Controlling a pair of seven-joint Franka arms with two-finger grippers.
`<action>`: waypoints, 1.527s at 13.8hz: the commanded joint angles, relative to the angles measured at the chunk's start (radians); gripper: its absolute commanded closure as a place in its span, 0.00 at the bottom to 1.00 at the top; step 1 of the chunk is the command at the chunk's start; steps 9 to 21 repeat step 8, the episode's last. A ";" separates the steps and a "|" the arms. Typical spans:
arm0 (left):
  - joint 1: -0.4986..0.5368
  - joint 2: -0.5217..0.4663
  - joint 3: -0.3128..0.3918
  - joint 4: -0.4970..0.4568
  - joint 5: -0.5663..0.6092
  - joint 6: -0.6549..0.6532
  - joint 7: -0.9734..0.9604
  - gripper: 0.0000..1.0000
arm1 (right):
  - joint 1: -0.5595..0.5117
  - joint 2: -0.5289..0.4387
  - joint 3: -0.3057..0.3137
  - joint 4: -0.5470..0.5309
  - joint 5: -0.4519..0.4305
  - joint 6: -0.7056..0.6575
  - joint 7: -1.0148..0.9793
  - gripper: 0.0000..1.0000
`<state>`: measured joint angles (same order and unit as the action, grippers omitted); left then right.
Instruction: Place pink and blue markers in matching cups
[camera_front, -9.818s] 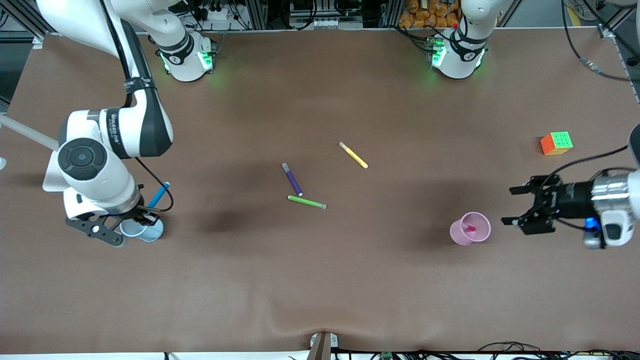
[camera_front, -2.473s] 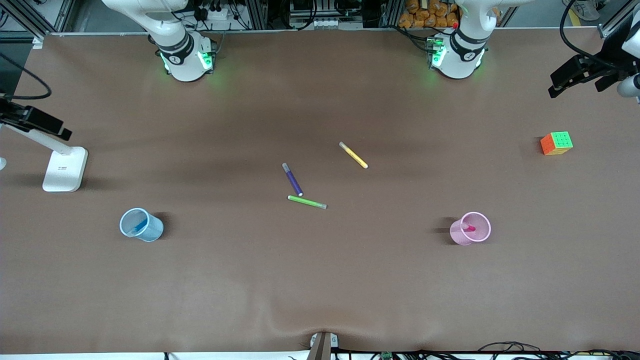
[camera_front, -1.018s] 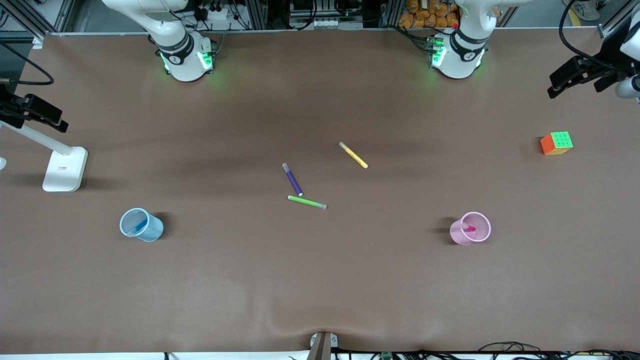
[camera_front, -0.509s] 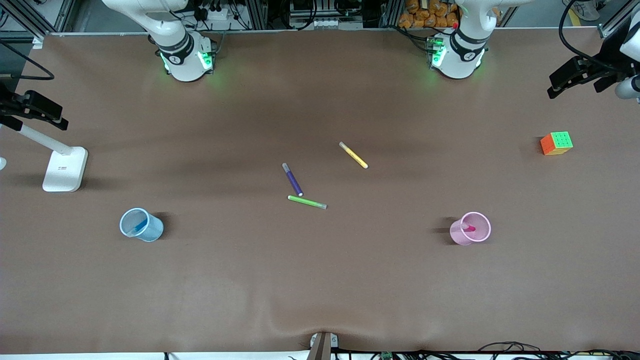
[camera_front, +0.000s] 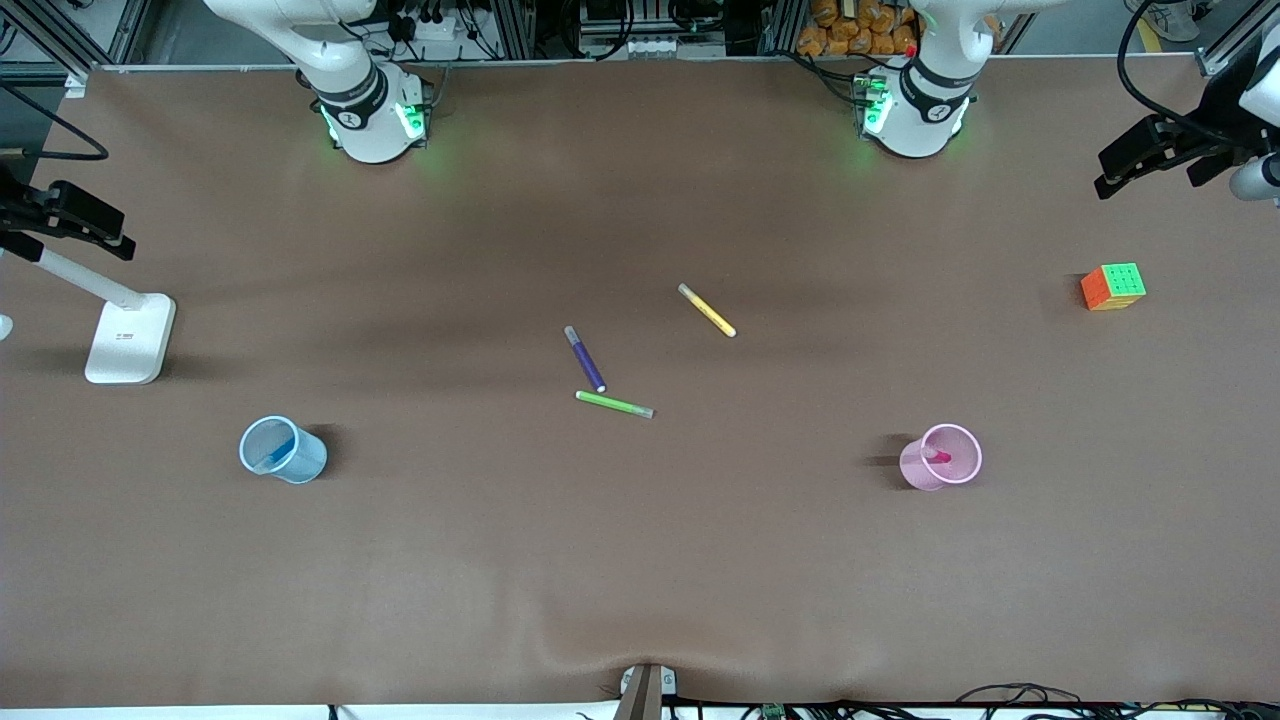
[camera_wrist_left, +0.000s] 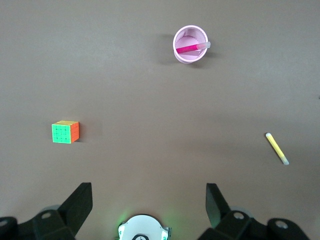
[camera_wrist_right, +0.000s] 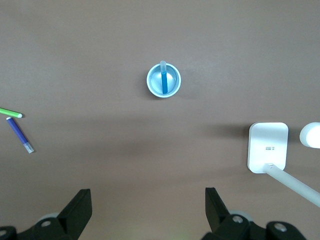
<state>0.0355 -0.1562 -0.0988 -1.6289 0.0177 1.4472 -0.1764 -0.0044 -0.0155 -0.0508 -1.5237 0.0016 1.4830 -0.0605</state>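
Note:
The pink marker (camera_front: 940, 457) lies slanted inside the light pink cup (camera_front: 958, 474), toward the left arm's end of the table. They also show in the left wrist view, marker (camera_wrist_left: 191, 48) in cup (camera_wrist_left: 183, 56). The blue marker (camera_front: 281, 449) lies slanted inside the light blue cup (camera_front: 305, 468), toward the right arm's end. The right wrist view shows that marker (camera_wrist_right: 164, 81) in its cup (camera_wrist_right: 152, 85). My left gripper (camera_front: 1104, 172) (camera_wrist_left: 149, 200) is open and empty, high over the table's edge. My right gripper (camera_front: 122, 234) (camera_wrist_right: 148, 205) is open and empty, high over its end.
A purple pen (camera_front: 585, 358), a green pen (camera_front: 614, 404) and a yellow pen (camera_front: 707, 310) lie mid-table. A colour cube (camera_front: 1113, 286) sits near the left arm's end. A white stand (camera_front: 130, 338) is near the right arm's end, farther from the camera than the blue cup.
Since 9.8 s ago both grippers have drawn back from the cups and risen; the blue marker was let go into the blue cup. In the last second the right gripper held still.

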 joint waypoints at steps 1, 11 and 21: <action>0.009 0.003 -0.002 0.023 0.005 -0.005 0.009 0.00 | -0.011 -0.023 0.008 -0.023 -0.009 0.003 -0.001 0.00; 0.003 0.007 -0.007 0.024 0.005 -0.011 0.015 0.00 | -0.020 -0.021 0.006 -0.024 -0.006 0.003 -0.001 0.00; 0.003 0.007 -0.007 0.024 0.005 -0.011 0.015 0.00 | -0.020 -0.021 0.006 -0.024 -0.006 0.003 -0.001 0.00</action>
